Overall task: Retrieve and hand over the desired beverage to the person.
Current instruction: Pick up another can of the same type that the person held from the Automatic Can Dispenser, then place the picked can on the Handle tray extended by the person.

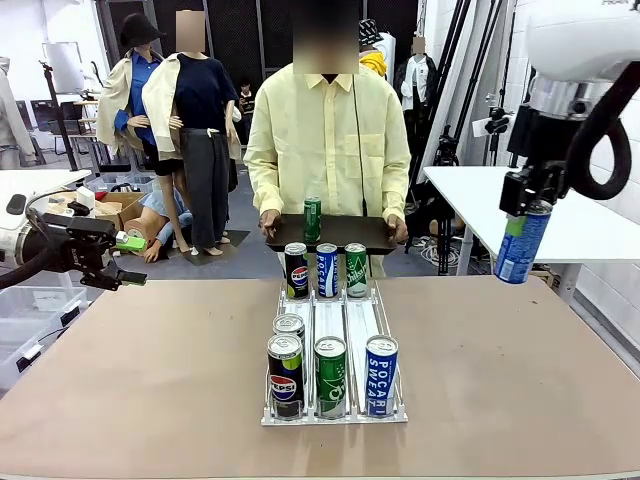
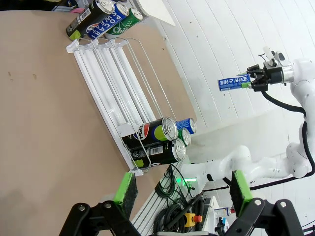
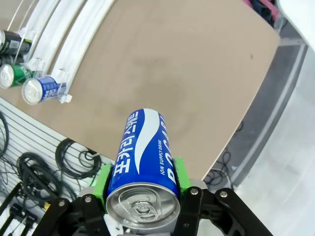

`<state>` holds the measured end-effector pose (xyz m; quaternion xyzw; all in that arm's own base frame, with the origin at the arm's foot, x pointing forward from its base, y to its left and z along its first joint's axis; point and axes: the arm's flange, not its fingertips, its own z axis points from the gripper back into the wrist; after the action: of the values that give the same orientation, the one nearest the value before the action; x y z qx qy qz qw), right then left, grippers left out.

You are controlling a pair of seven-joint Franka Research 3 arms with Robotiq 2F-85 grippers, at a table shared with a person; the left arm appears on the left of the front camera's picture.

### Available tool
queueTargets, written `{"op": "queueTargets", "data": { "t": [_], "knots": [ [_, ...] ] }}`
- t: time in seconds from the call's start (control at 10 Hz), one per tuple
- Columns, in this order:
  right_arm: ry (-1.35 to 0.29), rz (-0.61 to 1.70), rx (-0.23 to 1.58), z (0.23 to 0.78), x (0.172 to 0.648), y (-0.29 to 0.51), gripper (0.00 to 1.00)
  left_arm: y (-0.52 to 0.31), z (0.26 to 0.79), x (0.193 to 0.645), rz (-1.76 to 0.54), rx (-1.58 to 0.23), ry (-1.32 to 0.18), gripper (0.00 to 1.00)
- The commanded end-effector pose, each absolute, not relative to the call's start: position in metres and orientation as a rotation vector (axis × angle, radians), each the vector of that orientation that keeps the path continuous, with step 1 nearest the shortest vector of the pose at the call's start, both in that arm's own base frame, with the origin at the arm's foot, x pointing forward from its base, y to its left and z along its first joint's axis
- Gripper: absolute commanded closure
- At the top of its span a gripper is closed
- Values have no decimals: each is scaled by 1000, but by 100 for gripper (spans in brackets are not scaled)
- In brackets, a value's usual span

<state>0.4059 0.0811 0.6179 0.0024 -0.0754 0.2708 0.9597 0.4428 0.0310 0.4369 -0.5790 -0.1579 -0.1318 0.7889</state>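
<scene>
My right gripper point(image 1: 529, 203) hangs high over the table's right side, shut on the top of a blue Pocari Sweat can point(image 1: 521, 243). In the right wrist view the same can point(image 3: 145, 157) sits between the green pads point(image 3: 181, 173) of that gripper point(image 3: 142, 181). The left wrist view catches the can point(image 2: 235, 82) far off. My left gripper point(image 1: 125, 252) waits open and empty off the table's left edge, its pads point(image 2: 125, 189) wide apart. The person point(image 1: 326, 140) stands at the far side holding a black tray point(image 1: 350, 236) with a green can point(image 1: 312, 218) on it.
A clear wire rack point(image 1: 335, 416) stands mid-table with Pepsi, green and blue cans at its front and back ends. A white table point(image 1: 585, 215) is behind my right arm. Boxes and bins point(image 1: 30, 310) sit off the left side. Bare brown tabletop point(image 1: 130, 380) flanks the rack.
</scene>
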Motion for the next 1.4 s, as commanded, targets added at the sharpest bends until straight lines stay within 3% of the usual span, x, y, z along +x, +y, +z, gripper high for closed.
{"op": "queueTargets", "data": {
  "t": [0.0,1.3],
  "knots": [
    [-171,595,16,615,401,71,68,32,439,442,-286,-1249,-347,0],
    [-153,549,5,618,406,81,68,32,439,442,-286,-1249,-347,0]
  ]
}}
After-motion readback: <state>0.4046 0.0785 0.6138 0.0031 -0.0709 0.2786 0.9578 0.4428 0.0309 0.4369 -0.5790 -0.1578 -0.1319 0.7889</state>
